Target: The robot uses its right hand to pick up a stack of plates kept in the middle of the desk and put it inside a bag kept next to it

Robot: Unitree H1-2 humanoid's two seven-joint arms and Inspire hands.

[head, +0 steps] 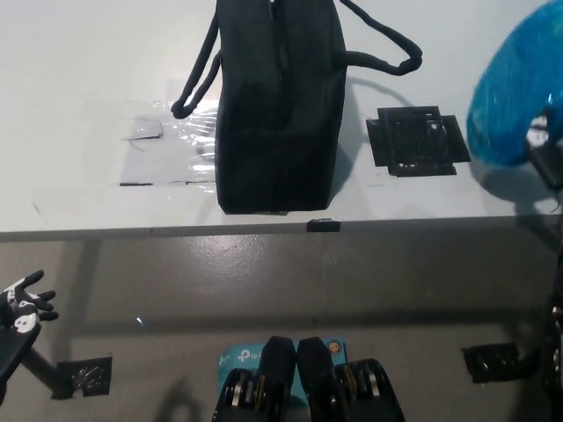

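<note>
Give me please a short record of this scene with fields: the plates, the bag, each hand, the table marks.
plates: blue plate stack lifted at the right edge, above the table
bag: black bag upright on the white table, handles loose
right hand: black right hand holding the stack, mostly cut off by the frame
left hand: black left hand resting low at the left, open
marks: black tape patch right of the bag, bare
</note>
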